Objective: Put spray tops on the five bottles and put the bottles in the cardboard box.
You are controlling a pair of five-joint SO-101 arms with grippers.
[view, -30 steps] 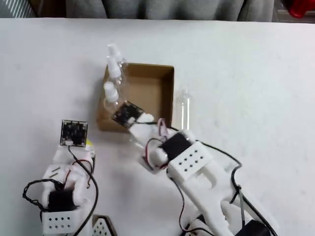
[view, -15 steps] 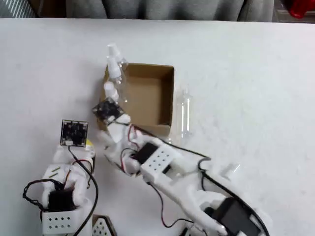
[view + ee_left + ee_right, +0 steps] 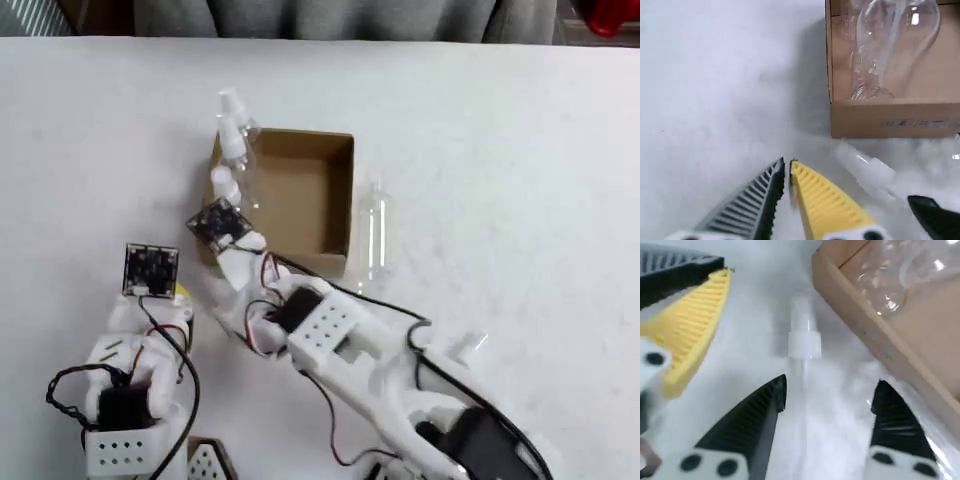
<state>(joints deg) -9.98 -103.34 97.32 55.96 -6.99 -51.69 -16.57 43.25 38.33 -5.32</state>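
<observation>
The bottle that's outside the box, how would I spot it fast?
Find the brown cardboard box in the middle of the white table. Just outside its wall, on the side away from the other bottles, is one clear bottle alone. The others wear white spray tops; this one shows none.

You have a plain brown cardboard box on a white table. Clear plastic bottles, white spray tops. Left gripper ribbed yellow and grey (right gripper ribbed black).
</observation>
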